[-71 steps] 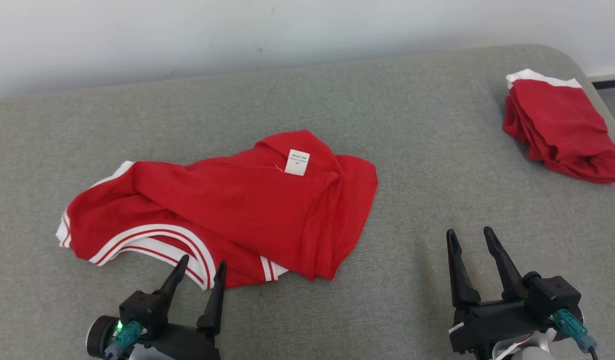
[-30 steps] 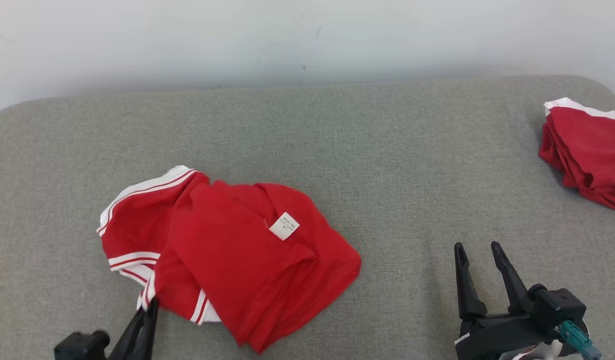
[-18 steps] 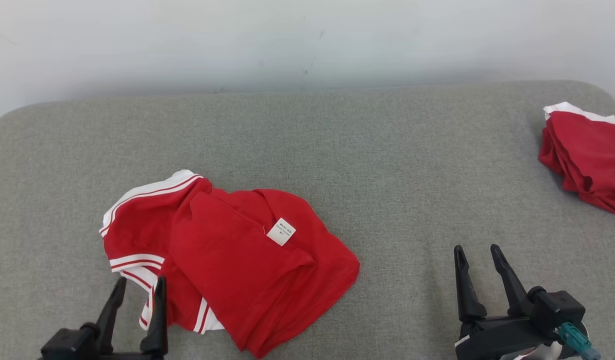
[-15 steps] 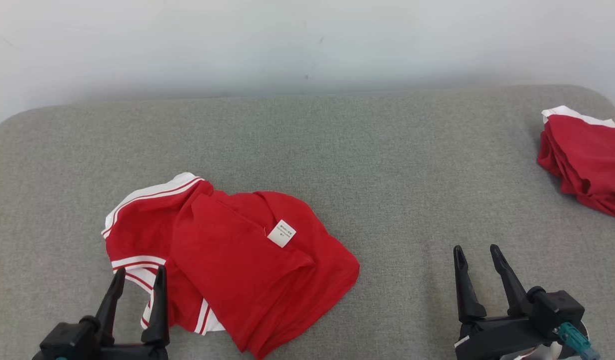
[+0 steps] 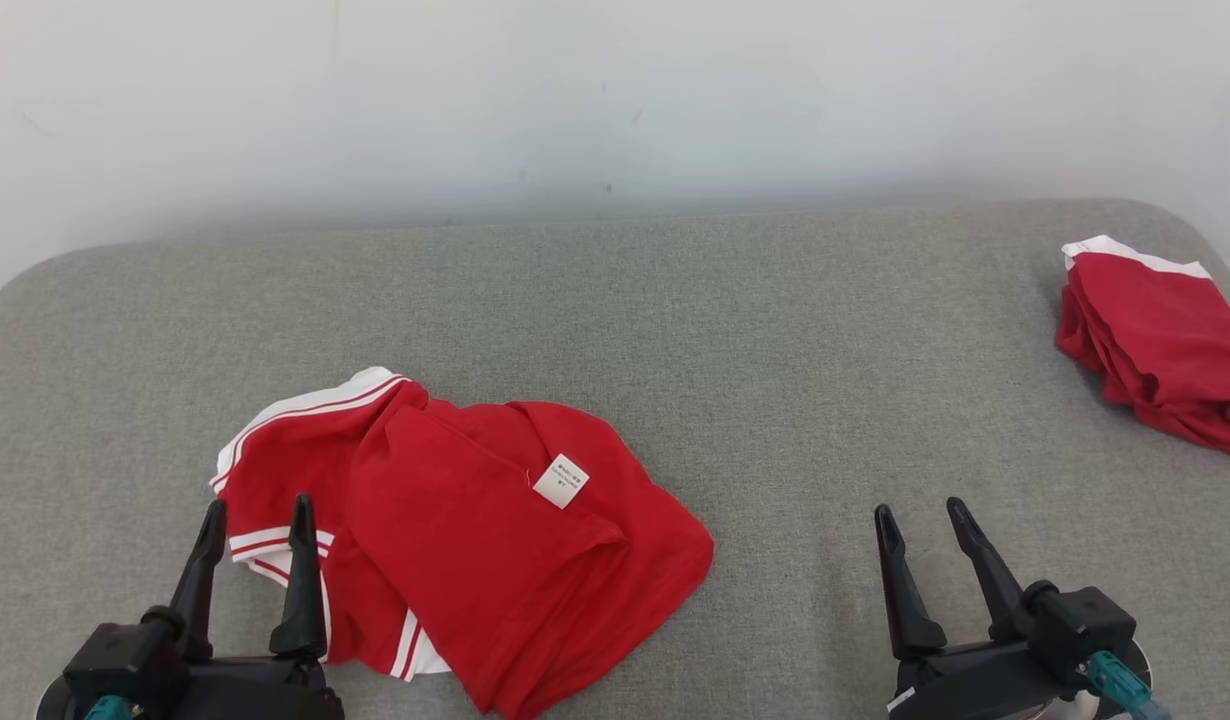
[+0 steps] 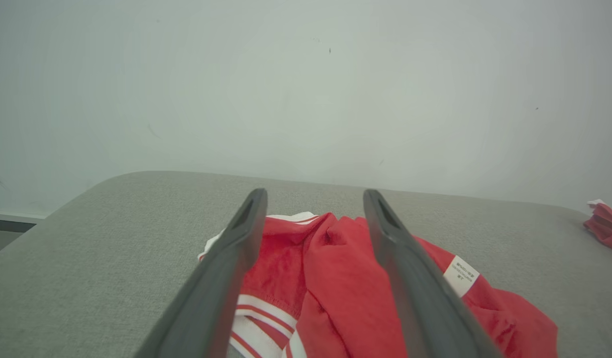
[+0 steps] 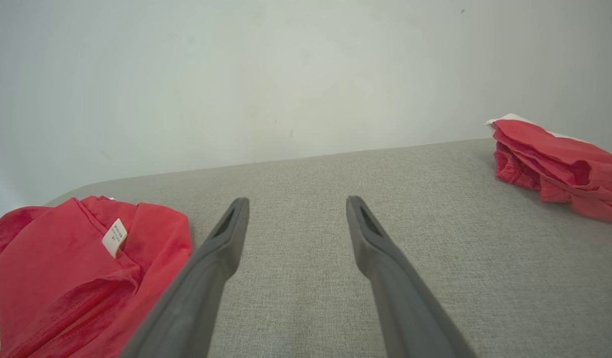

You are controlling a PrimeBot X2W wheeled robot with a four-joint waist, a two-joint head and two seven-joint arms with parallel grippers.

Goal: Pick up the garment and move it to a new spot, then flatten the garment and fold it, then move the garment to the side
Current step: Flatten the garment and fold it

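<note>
The garment (image 5: 475,540) is a red piece with white striped trim and a white label, lying crumpled on the grey cushion (image 5: 675,330), left of centre. It also appears in the left wrist view (image 6: 331,288) and at the left of the right wrist view (image 7: 72,268). My left gripper (image 5: 257,512) stands open at the garment's near left edge, fingertips over the striped hem, holding nothing. My right gripper (image 5: 917,515) is open over bare cushion to the garment's right, well apart from it.
A second red garment (image 5: 1160,345), folded with a white edge, lies at the cushion's far right; it also shows in the right wrist view (image 7: 555,164). A pale wall (image 5: 575,100) runs behind the cushion. The cushion's rounded left corner is well beyond the left gripper.
The left gripper let go of the garment and opened, after dragging it leftward and bunching it. The head camera has shifted. The right gripper stayed open.
</note>
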